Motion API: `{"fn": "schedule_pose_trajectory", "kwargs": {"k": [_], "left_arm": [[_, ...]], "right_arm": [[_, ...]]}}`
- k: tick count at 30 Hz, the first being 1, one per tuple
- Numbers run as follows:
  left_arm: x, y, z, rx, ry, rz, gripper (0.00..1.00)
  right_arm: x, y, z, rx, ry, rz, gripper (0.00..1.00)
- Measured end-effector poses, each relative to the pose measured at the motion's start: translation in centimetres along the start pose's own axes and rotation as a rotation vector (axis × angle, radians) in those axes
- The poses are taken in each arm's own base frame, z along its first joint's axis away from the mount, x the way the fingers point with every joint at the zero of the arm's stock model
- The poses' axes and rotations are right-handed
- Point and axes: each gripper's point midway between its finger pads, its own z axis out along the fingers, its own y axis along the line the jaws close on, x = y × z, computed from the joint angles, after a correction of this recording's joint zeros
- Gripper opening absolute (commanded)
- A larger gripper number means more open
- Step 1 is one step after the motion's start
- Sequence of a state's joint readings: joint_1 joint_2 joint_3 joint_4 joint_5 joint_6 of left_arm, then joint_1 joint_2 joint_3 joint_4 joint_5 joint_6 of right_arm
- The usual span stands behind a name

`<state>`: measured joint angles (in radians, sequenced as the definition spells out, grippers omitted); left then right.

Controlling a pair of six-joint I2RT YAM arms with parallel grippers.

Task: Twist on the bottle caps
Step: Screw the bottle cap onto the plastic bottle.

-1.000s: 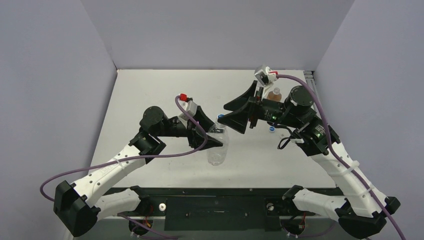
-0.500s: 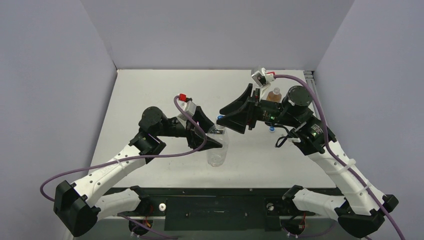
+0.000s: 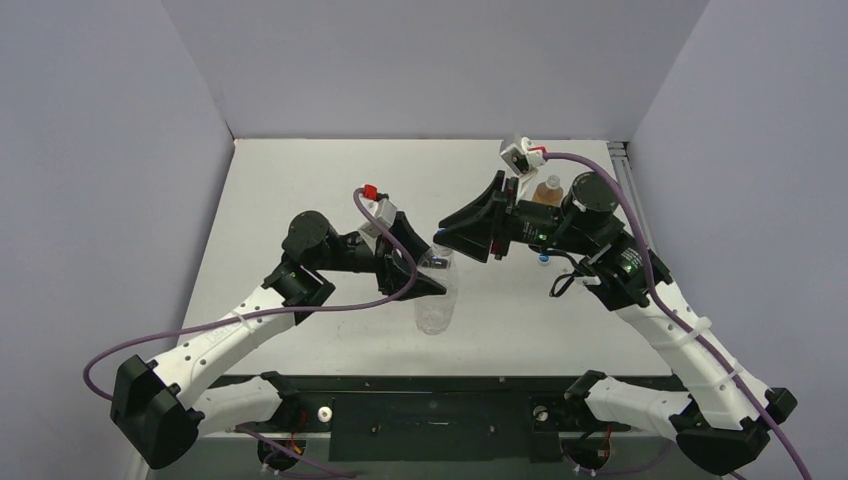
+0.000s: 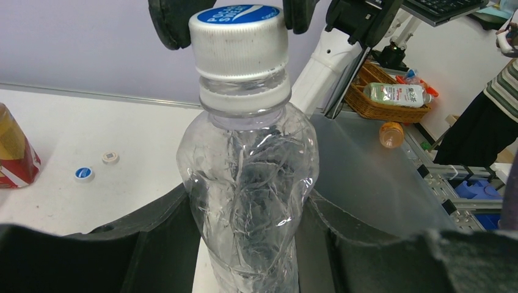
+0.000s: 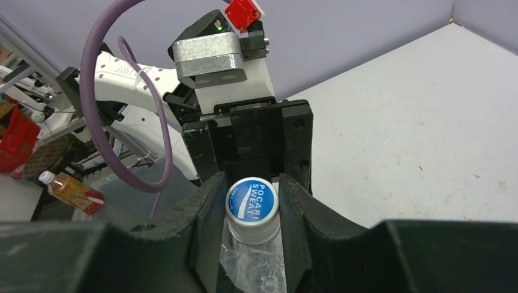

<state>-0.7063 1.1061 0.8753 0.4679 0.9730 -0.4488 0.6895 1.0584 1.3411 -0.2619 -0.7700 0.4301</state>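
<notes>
The clear bottle [image 3: 436,298] is held upright above mid-table, and my left gripper [image 3: 418,280] is shut on its crumpled body [image 4: 250,177]. A blue-and-white cap [image 4: 239,33] sits on its neck. My right gripper [image 3: 447,236] comes in from the right and is shut on that cap [image 5: 251,204], one finger pressed on each side. The wrinkled shoulder of the clear bottle [image 5: 253,265] shows below the cap. The amber bottle [image 3: 547,189] stands upright at the back right, behind the right arm. Its red-banded base [image 4: 13,152] shows at the left edge of the left wrist view.
Two small loose caps lie on the table near the amber bottle, one blue [image 4: 83,174] and one pale [image 4: 110,157]. The blue one [image 3: 542,258] peeks out under the right arm. Grey walls close in the table at the left, back and right.
The right gripper's jaws have closed from wide open onto the cap on the clear bottle. The right arm shifted slightly left. The left arm and bottle stayed put.
</notes>
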Motion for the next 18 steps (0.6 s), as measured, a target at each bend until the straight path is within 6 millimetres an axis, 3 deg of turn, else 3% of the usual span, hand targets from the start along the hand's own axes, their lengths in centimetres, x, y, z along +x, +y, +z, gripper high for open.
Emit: {"fn": "schedule_pose_trajectory", "kwargs": {"k": [6, 18], "left_arm": [[0.3, 1.0, 0.1, -0.034, 0.003, -0.014, 0.00], [-0.2, 8.0, -0.4, -0.469, -0.003, 0.099, 0.00]], "right_arm": [[0.2, -1.1, 0.0, 0.090, 0.006, -0.018, 0.04], [-0.8, -7.5, 0.1, 0.609, -0.035, 0.018, 0.00]]}}
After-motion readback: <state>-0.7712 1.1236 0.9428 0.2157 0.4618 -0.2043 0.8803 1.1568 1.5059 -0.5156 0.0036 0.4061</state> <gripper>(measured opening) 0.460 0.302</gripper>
